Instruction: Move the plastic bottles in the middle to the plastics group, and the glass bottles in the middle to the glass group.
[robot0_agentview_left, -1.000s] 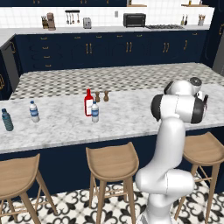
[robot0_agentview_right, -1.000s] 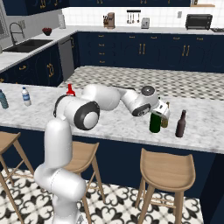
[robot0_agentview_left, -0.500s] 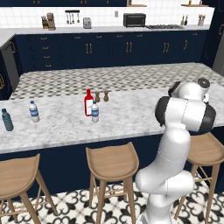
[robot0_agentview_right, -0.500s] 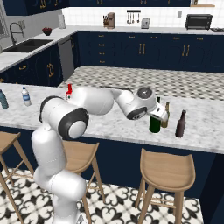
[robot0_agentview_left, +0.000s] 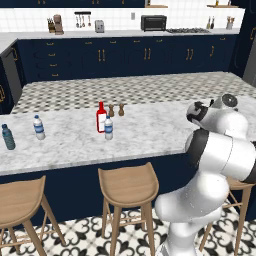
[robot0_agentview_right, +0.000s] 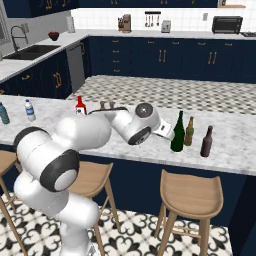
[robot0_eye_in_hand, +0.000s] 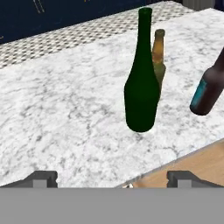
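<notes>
The tall dark green wine bottle (robot0_eye_in_hand: 141, 87) (robot0_agentview_right: 177, 132) stands upright on the marble counter, beside the olive-amber bottle (robot0_eye_in_hand: 159, 56) (robot0_agentview_right: 189, 131) and the dark brown bottle (robot0_eye_in_hand: 209, 85) (robot0_agentview_right: 206, 142) of the glass group. My gripper (robot0_eye_in_hand: 113, 179) (robot0_agentview_right: 171, 135) is open a short way back from the green bottle, with nothing between its fingers. Mid-counter stand the red bottle (robot0_agentview_left: 101, 117) (robot0_agentview_right: 80, 106) and, touching or just in front of it, the small clear water bottle (robot0_agentview_left: 108, 128). The plastics group, a clear bottle (robot0_agentview_left: 38, 127) and a teal one (robot0_agentview_left: 7, 137), is at the far left.
Two brown shakers (robot0_agentview_left: 116, 110) stand just behind the red bottle. The counter's front edge (robot0_eye_in_hand: 175, 153) runs close below the green bottle, with wooden stools (robot0_agentview_right: 191, 192) under it. My arm lies low along the counter between the middle bottles and the glass group.
The hand has drawn back a little from the green wine bottle, which stays standing by the glass group. The arm's elbow has swung and dropped lower.
</notes>
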